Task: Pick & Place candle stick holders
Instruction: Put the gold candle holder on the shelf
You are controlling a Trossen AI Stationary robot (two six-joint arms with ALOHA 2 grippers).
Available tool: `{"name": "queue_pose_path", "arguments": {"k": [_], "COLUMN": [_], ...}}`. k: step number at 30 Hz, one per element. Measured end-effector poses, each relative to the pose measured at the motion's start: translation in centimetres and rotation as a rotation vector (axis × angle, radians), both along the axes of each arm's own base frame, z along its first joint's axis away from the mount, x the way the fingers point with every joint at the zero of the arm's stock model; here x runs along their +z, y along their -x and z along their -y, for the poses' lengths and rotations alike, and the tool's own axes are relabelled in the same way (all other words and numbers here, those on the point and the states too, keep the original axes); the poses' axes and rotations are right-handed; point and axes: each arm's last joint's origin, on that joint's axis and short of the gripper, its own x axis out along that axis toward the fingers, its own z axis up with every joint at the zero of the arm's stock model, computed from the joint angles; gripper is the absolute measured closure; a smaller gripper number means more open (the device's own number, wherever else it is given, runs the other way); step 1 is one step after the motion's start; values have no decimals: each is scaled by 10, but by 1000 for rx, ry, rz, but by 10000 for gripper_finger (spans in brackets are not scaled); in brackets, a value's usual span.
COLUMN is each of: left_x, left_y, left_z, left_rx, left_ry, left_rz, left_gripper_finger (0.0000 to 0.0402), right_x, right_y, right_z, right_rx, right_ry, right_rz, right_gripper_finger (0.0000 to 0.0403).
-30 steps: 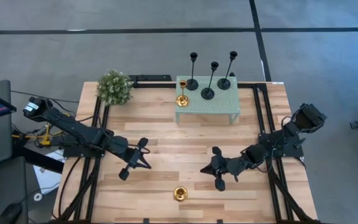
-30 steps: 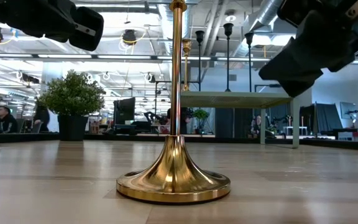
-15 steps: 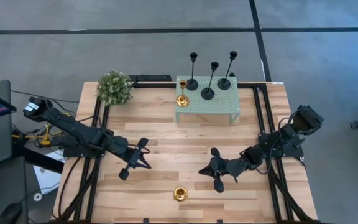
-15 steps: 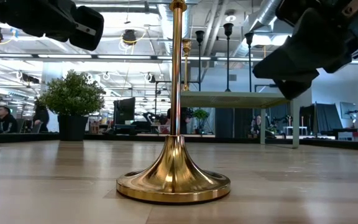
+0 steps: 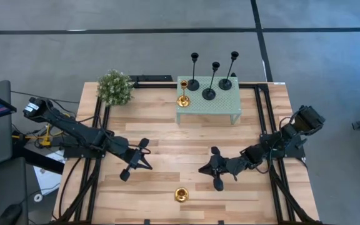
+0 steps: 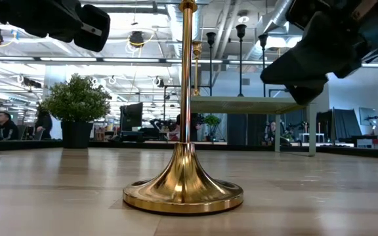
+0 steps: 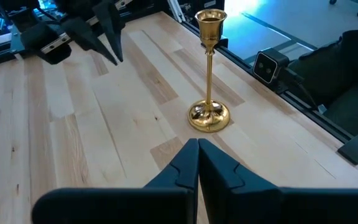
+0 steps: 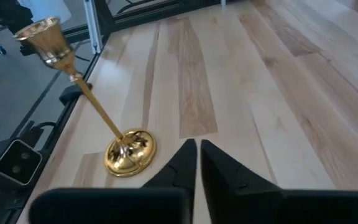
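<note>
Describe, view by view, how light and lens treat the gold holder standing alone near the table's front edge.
Low view: the gold holder fills the frame, its base mirroring the table. Right wrist view: its stem leans sharply, which is lens distortion, since the left wrist view shows it upright. High view: it is a small glinting spot.

— Where are the candle stick holders?
— Three black holders (image 5: 209, 80) stand upright at the table's far side beside a gold holder (image 5: 182, 96); another gold one (image 5: 180, 195) stands upright near the front edge.
</note>
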Motion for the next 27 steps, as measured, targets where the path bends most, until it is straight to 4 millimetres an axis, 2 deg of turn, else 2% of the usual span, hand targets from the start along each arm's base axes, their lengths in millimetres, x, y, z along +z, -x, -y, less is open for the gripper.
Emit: {"name": "queue_pose_path", "arguments": {"k": [3,6,9,12,15,20,27], "left_x": [0,0,0,0,0,0,0], "left_y": [0,0,0,0,0,0,0], "left_z": [0,0,0,0,0,0,0], "left_rx": [0,0,0,0,0,0,0], "left_ry": [0,0,0,0,0,0,0], "left_rz": [0,0,0,0,0,0,0], "left_gripper_finger": [392,392,392,392,392,392,392], "right_x": [1,1,1,1,1,-11,-38], "right_y": [-2,-4,-5,-5,-5,-10,-44], "right_z": [3,5,7,7,6,3,-15], "right_rx": [3,-1,7,45,59,60,71], "right_ry": [-55,-81,-50,18,44,49,82], "right_rz": [-5,-5,-1,9,13,4,-35], "right_gripper_finger": [338,275,204,156,141,143,152]}}
